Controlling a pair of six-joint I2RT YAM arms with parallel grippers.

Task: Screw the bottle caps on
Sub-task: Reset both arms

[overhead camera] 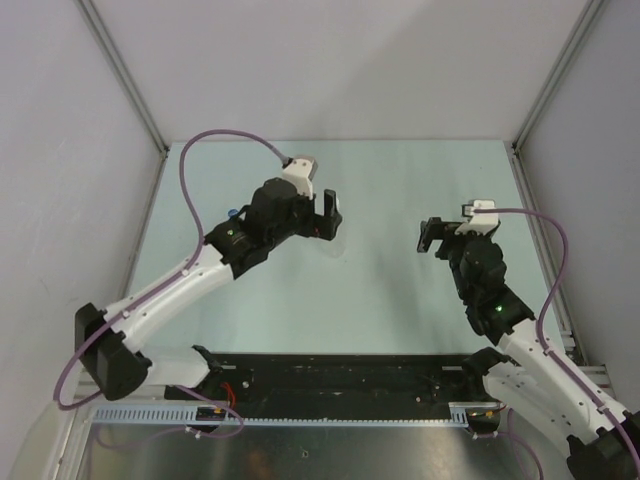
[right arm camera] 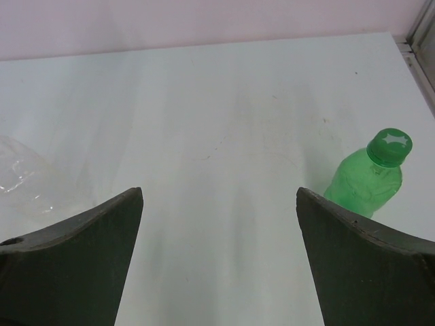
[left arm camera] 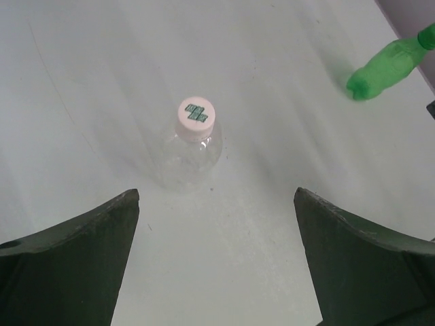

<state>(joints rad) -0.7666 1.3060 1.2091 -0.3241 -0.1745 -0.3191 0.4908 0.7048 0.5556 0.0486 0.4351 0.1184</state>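
A clear bottle (left arm camera: 194, 153) stands upright on the pale table, seen from above in the left wrist view, with a white cap (left arm camera: 196, 112) bearing a green mark on its neck. My left gripper (left arm camera: 216, 193) hangs open above and just short of it, with nothing between its fingers. A green bottle (right arm camera: 363, 182) stands upright with a green cap (right arm camera: 389, 147) on it, beside the right finger of my open, empty right gripper (right arm camera: 219, 191). The green bottle (left arm camera: 382, 68) also shows far right in the left wrist view. From above, the left gripper (overhead camera: 329, 214) and right gripper (overhead camera: 431, 237) face each other; the clear bottle partly shows there, the green one is hidden.
Part of a clear bottle (right arm camera: 15, 170) shows at the left edge of the right wrist view. Grey walls with metal corner posts (overhead camera: 540, 95) enclose the table (overhead camera: 380, 290). A black rail (overhead camera: 340, 385) runs along the near edge between the arm bases.
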